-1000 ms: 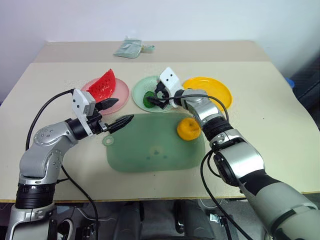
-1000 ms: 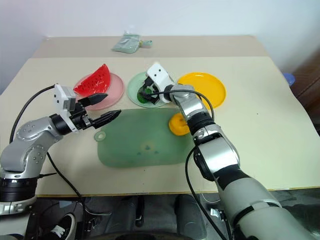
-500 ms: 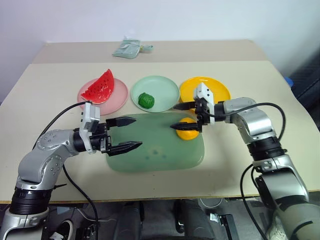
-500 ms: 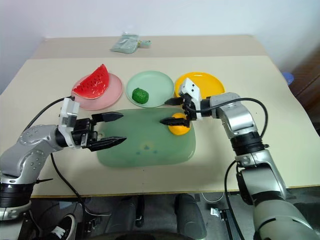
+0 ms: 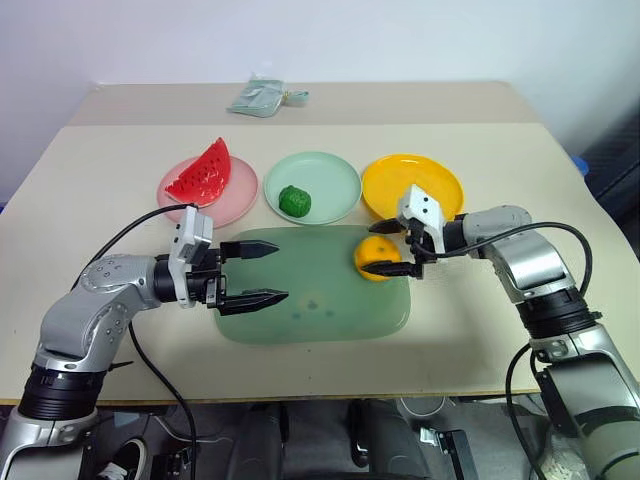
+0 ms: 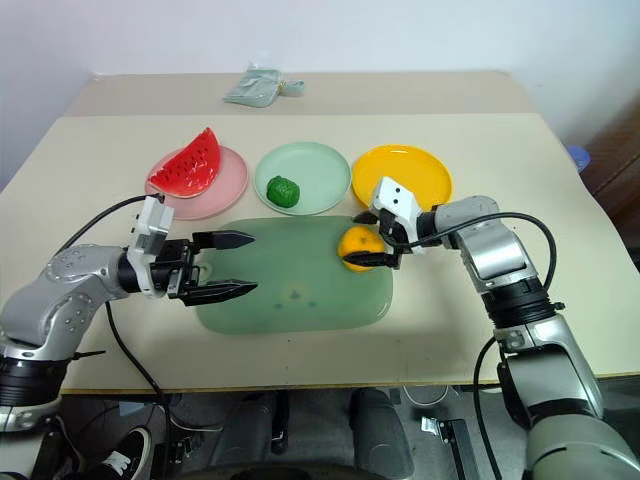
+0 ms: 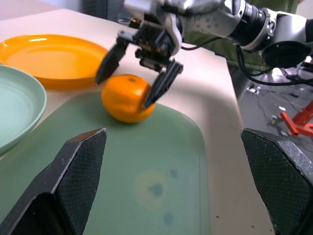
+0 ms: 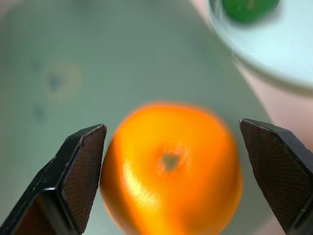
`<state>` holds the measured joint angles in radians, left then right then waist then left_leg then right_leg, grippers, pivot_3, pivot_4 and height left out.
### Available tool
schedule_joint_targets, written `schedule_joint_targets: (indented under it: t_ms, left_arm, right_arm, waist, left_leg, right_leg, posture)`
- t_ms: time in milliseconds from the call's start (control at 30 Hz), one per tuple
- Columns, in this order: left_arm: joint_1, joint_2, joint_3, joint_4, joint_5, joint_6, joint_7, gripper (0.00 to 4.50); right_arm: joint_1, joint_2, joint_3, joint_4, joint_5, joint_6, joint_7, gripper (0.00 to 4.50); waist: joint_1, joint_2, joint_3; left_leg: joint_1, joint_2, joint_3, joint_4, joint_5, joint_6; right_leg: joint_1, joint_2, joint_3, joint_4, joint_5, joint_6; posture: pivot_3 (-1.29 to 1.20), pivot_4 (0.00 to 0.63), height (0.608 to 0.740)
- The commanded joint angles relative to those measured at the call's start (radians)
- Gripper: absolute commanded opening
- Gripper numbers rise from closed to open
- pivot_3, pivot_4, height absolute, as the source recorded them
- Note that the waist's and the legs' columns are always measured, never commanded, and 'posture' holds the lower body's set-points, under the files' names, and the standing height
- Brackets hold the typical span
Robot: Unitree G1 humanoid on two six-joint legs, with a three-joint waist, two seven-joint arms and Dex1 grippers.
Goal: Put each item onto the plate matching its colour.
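The red watermelon wedge [image 5: 200, 172] lies on the pink plate [image 5: 238, 196]. The bumpy green lump [image 5: 293, 200] rests on the mint plate [image 5: 330, 180]. Nothing lies on the yellow-orange plate [image 5: 425, 180]. The round orange fruit [image 5: 374, 258] sits on the board's far right corner. My right gripper [image 5: 381, 250] is open, one finger on each side of the fruit [image 8: 171, 166]. The left wrist view shows the same fingers [image 7: 161, 83] straddling it. My left gripper [image 5: 282, 271] stands open over the board's left part, pointing right, with nothing in it.
The translucent green board [image 5: 310, 305] lies in the middle of the beige table [image 5: 120, 150], just in front of the three plates. A grey-green pouch [image 5: 258, 96] rests at the table's far edge.
My right gripper left the mint plate, where the green lump now lies, and swung back to straddle the orange fruit. My left gripper drew back from the pink plate and turned right over the board.
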<state>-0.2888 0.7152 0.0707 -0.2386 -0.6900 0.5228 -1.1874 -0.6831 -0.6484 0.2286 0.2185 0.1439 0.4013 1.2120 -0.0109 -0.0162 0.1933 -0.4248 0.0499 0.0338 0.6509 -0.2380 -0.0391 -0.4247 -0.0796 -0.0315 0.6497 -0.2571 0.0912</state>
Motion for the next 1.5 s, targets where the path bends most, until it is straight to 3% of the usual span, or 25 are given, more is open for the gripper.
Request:
schedule_joint_targets:
  t_ms: [33, 167, 200, 267, 467, 567, 633, 767, 1000, 1067, 1300, 1500]
  left_arm:
    - [-0.002, -0.002, 0.017, -0.037, -0.02, -0.004, 0.004, 4.5]
    - [0.005, -0.001, 0.02, -0.035, -0.012, -0.013, 0.002, 4.5]
    - [0.006, -0.001, 0.02, -0.033, -0.01, -0.016, 0.002, 4.5]
    - [0.007, -0.001, 0.02, -0.032, -0.007, -0.02, 0.002, 4.5]
    - [-0.051, -0.05, 0.032, 0.012, 0.033, -0.007, 0.142, 4.5]
    - [-0.104, -0.106, 0.006, 0.018, 0.083, -0.001, 0.266, 4.5]
    - [-0.133, -0.157, -0.001, 0.011, 0.099, 0.007, 0.35, 4.5]
    - [-0.148, -0.213, -0.023, -0.014, 0.105, 0.026, 0.409, 4.5]
    - [-0.092, -0.208, -0.054, -0.059, 0.103, -0.011, 0.348, 4.5]
    - [-0.077, -0.193, -0.06, -0.064, 0.105, -0.021, 0.318, 4.5]
    - [-0.083, -0.188, -0.048, -0.051, 0.101, -0.044, 0.292, 4.5]
    - [-0.088, -0.154, 0.003, -0.047, 0.04, -0.064, 0.199, 4.5]
  right_arm:
    - [0.013, -0.006, 0.012, -0.003, -0.003, -0.012, 0.024, 4.44]
    - [-0.001, 0.014, 0.011, 0.035, -0.005, 0.0, 0.022, 4.44]
    - [-0.006, 0.019, 0.005, 0.037, 0.001, 0.005, 0.02, 3.92]
    - [-0.008, 0.017, -0.004, 0.025, 0.006, -0.003, 0.023, 3.45]
    - [-0.184, 0.106, -0.178, 0.242, 0.06, -0.01, -0.18, 3.42]
    - [-0.295, 0.122, -0.225, 0.452, -0.005, -0.142, -0.384, 3.42]
    - [-0.352, 0.118, -0.226, 0.581, -0.057, -0.209, -0.504, 3.42]
    - [-0.409, 0.118, -0.229, 0.728, -0.089, -0.275, -0.576, 3.42]
    - [-0.405, 0.146, -0.212, 0.823, -0.119, -0.328, -0.548, 3.42]
    - [-0.408, 0.149, -0.223, 0.836, -0.117, -0.34, -0.546, 4.45]
    - [-0.436, 0.145, -0.278, 0.822, -0.071, -0.37, -0.533, 4.48]
    - [-0.379, 0.171, -0.374, 0.589, 0.094, -0.41, -0.349, 4.48]
  waist:
    - [0.0, 0.0, 0.0]
    - [0.0, 0.0, 0.0]
    - [0.0, -0.001, 0.0]
    - [-0.001, -0.001, 0.0]
    - [-0.002, 0.0, 0.0]
    - [0.004, 0.0, 0.0]
    - [0.006, 0.0, 0.0]
    - [-0.001, 0.0, 0.0]
    - [-0.012, 0.001, 0.0]
    - [-0.008, 0.001, 0.0]
    - [-0.001, 0.001, 0.0]
    - [-0.006, 0.001, 0.0]
  left_leg:
    - [0.0, 0.0, 0.0, 0.0, 0.0, 0.0]
    - [0.0, 0.0, 0.0, 0.0, 0.0, 0.0]
    - [0.0, 0.0, 0.0, 0.0, 0.0, 0.0]
    - [0.001, 0.0, 0.0, 0.0, 0.0, 0.0]
    - [0.0, 0.0, 0.0, 0.001, 0.0, 0.0]
    - [0.0, 0.0, 0.0, 0.001, 0.0, 0.0]
    - [-0.001, -0.001, 0.0, 0.001, 0.0, 0.0]
    - [-0.001, -0.001, 0.0, 0.0, 0.0, 0.0]
    - [0.001, 0.0, 0.001, -0.001, 0.0, 0.0]
    - [0.001, 0.0, 0.001, -0.001, 0.0, 0.0]
    - [0.0, -0.001, 0.002, 0.0, 0.0, 0.0]
    - [0.0, 0.0, 0.001, -0.001, 0.0, 0.0]
  right_leg:
    - [0.0, 0.0, 0.0, 0.0, 0.0, 0.0]
    - [0.0, 0.0, 0.0, 0.0, 0.0, 0.0]
    - [0.0, 0.0, 0.0, 0.0, 0.0, 0.0]
    - [0.0, 0.0, 0.0, 0.0, 0.0, 0.0]
    - [0.0, 0.0, 0.0, 0.001, 0.0, 0.0]
    - [0.0, 0.0, 0.0, 0.001, 0.0, 0.0]
    - [0.0, -0.001, 0.0, 0.0, 0.0, 0.0]
    - [0.0, -0.001, 0.0, -0.001, 0.0, 0.0]
    - [0.0, 0.0, 0.001, 0.0, 0.0, 0.0]
    - [0.0, 0.0, 0.001, 0.0, 0.0, 0.0]
    - [0.0, -0.001, 0.002, 0.0, 0.0, 0.0]
    - [0.0, -0.001, 0.002, 0.0, 0.0, 0.0]
  posture:
    - [0.0, 0.15, 0.74]
    - [0.0, 0.15, 0.74]
    - [0.0, 0.15, 0.74]
    - [0.0, 0.15, 0.74]
    - [0.0, 0.15, 0.74]
    - [0.0, 0.15, 0.74]
    - [0.0, 0.15, 0.74]
    - [0.0, 0.15, 0.74]
    - [0.0, 0.15, 0.74]
    - [0.0, 0.15, 0.74]
    - [0.0, 0.15, 0.74]
    - [0.0, 0.15, 0.74]
